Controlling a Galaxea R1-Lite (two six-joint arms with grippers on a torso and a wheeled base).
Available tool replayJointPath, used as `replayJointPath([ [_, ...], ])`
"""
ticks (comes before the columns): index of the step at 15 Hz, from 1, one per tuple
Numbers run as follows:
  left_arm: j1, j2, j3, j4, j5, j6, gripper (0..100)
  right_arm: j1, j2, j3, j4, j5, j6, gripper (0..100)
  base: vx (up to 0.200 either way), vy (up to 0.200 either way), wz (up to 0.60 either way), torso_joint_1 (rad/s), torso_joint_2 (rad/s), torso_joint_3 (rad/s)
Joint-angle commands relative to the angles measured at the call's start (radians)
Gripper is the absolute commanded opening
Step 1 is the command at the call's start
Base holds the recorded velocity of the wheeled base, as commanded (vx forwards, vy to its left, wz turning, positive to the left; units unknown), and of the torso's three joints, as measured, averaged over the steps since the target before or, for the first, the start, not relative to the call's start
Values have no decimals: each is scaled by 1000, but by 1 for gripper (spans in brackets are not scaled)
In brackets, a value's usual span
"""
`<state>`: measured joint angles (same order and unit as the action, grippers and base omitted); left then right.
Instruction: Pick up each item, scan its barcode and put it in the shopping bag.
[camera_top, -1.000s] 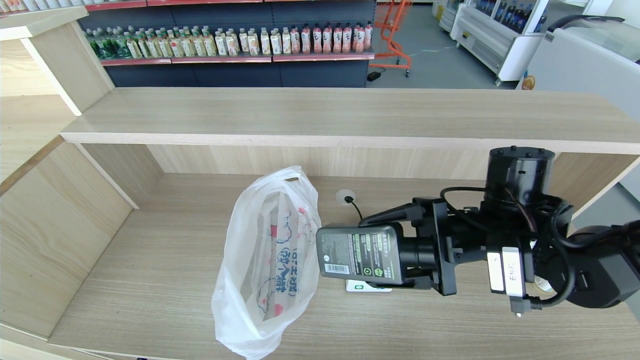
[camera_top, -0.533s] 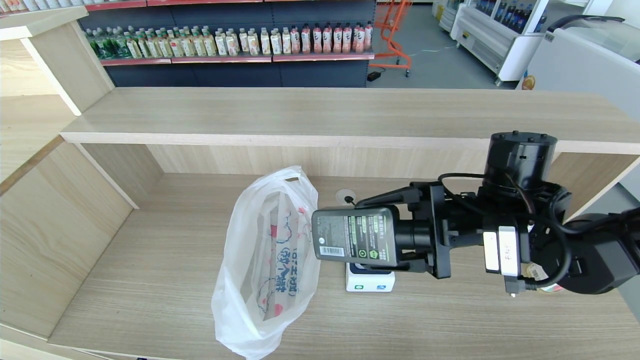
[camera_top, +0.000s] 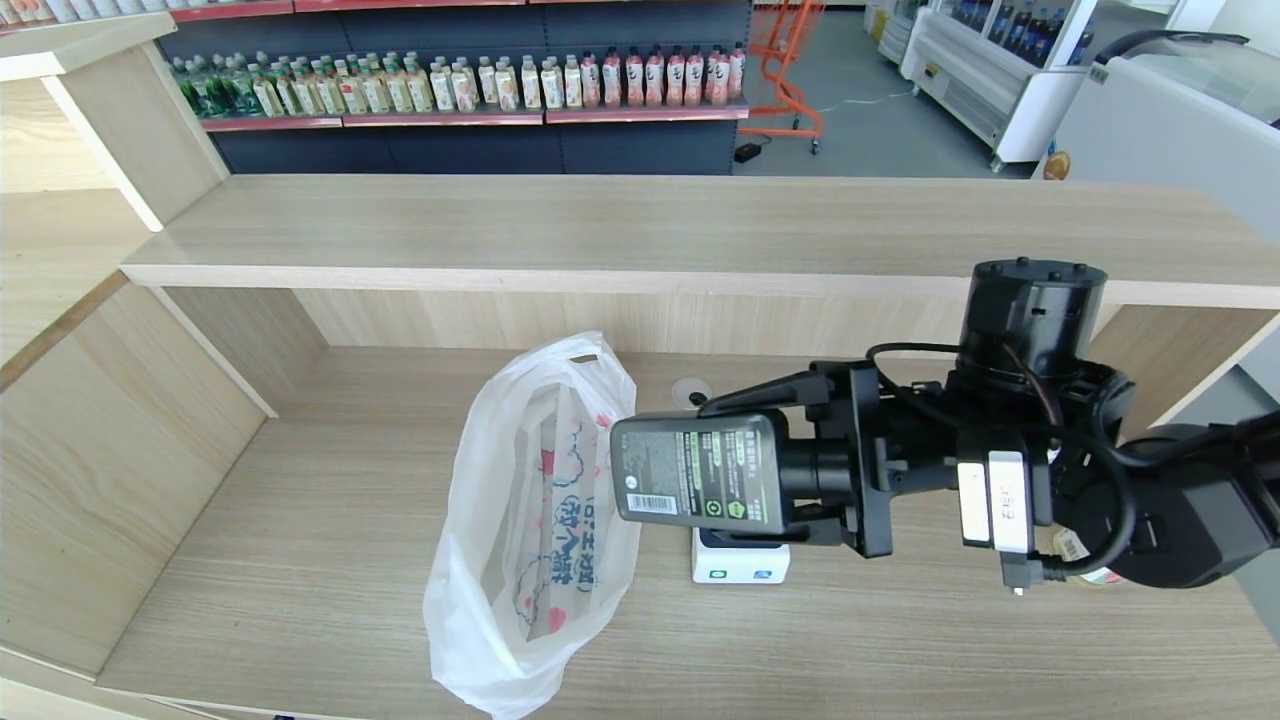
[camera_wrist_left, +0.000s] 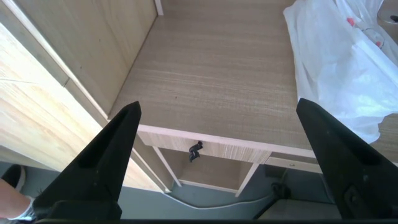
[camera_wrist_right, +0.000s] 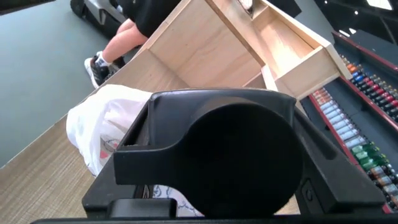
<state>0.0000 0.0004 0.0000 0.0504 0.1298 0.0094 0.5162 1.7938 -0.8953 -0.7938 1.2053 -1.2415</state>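
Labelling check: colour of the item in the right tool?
The item is dark grey with green and white marks; best in head view.

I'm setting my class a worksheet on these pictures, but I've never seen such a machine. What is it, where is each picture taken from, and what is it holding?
It is a two-armed robot at a wooden shop counter. The head view comes from a camera on its head, looking down. The two wrist views come from cameras on its wrists. In the head view the right gripper, the claw at the arm's end, is shut on a dark grey package with a barcode label. It holds this beside the white shopping bag and above a small white device, probably the scanner. The left wrist view shows the left gripper open and empty, over the counter's front edge. The right wrist view looks past the package towards the bag.
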Motion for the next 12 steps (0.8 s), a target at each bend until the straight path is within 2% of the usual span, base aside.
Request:
replayJointPath([
  [1,0,0,0,0,1,0,100,-2,-16,7,2,-1,11,0,0,0,0,0,0,0],
  [2,0,0,0,0,1,0,100,-16,-42,10,4,-4,56,0,0,0,0,0,0,0],
  [4,0,1,0,0,1,0,100,-145,-183,110,1,-173,329,0,0,0,0,0,0,0],
  [6,0,0,0,0,1,0,100,-225,-278,208,2,-449,617,0,0,0,0,0,0,0],
  [8,0,0,0,0,1,0,100,-223,-278,228,21,-768,826,0,0,0,0,0,0,0],
  [9,0,0,0,0,1,0,100,-220,-261,222,85,-862,879,0,0,0,0,0,0,0],
  [12,0,0,0,0,1,0,100,-223,-225,203,306,-949,889,0,0,0,0,0,0,0],
])
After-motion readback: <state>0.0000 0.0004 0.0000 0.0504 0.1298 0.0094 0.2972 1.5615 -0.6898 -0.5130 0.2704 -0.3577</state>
